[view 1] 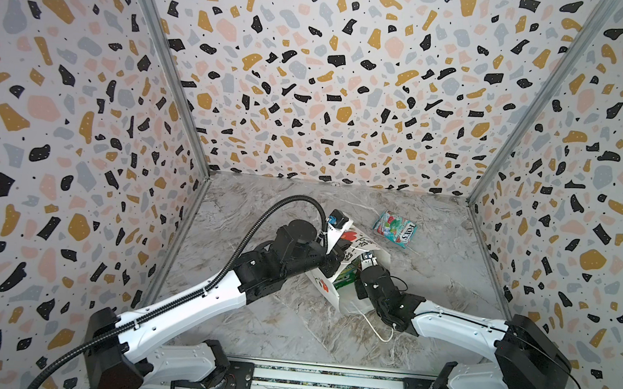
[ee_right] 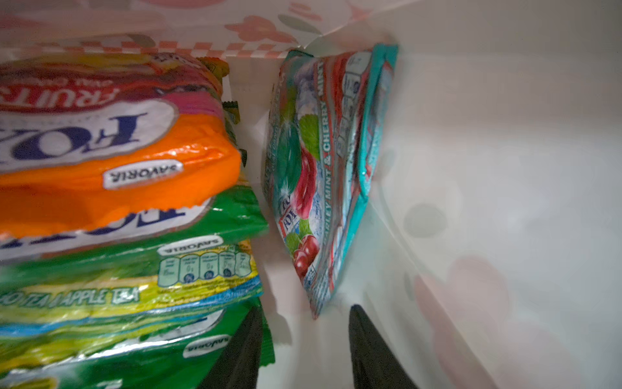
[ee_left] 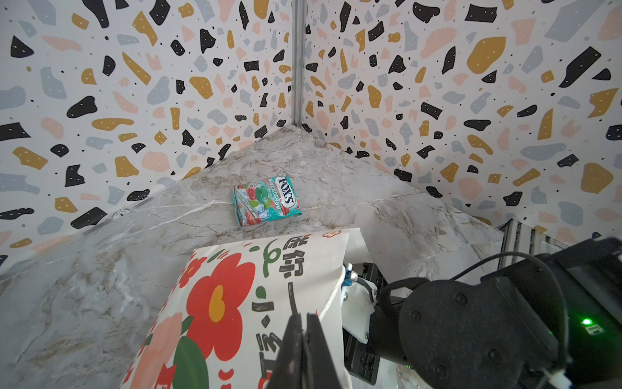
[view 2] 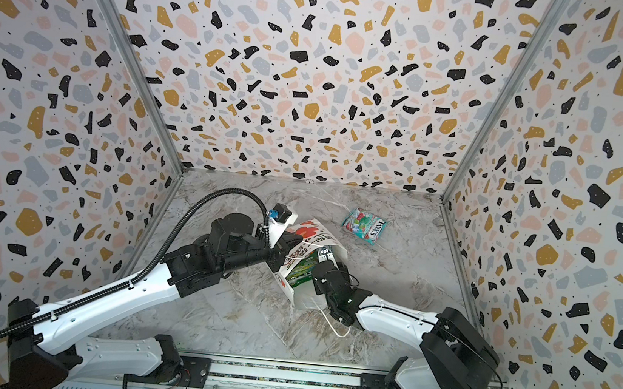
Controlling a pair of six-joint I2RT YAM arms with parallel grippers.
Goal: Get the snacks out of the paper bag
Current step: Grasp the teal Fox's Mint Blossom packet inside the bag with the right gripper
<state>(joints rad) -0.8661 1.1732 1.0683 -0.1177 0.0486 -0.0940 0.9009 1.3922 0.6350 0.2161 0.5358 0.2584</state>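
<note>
The paper bag [view 1: 360, 243] lies on its side at mid-table, its mouth facing the right arm. My left gripper [ee_left: 304, 318] is shut on the bag's [ee_left: 218, 303] upper rim and holds it up. My right gripper [ee_right: 304, 308] is inside the bag, open, with nothing between its fingers. Beside one finger a stack of snacks lies flat: an orange pouch [ee_right: 117, 161] over green and yellow-green pouches [ee_right: 117, 293]. A teal-and-red pouch [ee_right: 319, 168] stands on edge against the bag wall, just ahead of the fingertips. Another teal-and-red pouch [view 1: 395, 228] [view 2: 365, 226] lies on the table behind the bag.
Terrazzo-print walls close the marble table [view 1: 431, 279] on the left, back and right. A white cord handle [view 1: 378, 329] of the bag trails on the table under the right arm. A metal rail [view 1: 321, 382] with both arm bases runs along the front edge.
</note>
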